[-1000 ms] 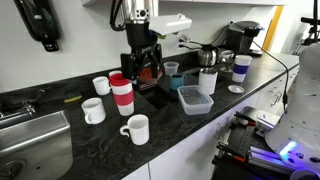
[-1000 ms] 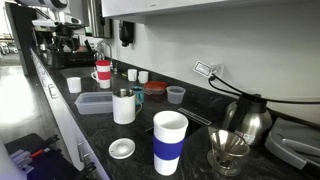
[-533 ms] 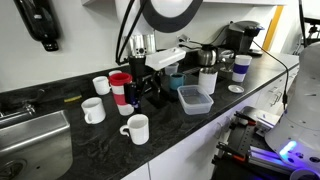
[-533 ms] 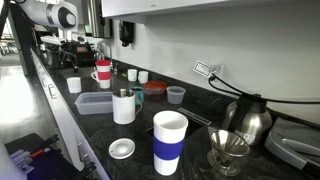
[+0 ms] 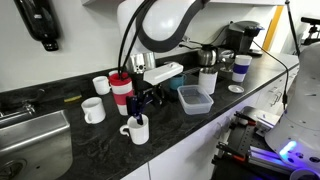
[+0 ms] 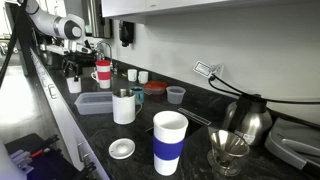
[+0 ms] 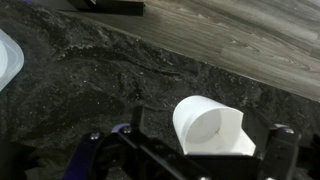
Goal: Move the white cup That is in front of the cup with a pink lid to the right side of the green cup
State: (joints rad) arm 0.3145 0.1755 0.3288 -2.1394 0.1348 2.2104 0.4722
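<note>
Down from beside the tumbler [image 5: 121, 92] came my gripper [image 5: 141, 108], jaws wide over the white cup [image 5: 136, 130], toward their 3 o'clock side.

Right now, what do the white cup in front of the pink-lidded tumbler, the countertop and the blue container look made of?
White cup: likely glazed ceramic; smooth, opaque, thick rim.
Countertop: polished dark stone or stone-look laminate; speckled, veined, glossy.
Blue container: probably plastic; translucent pale blue walls.
</note>
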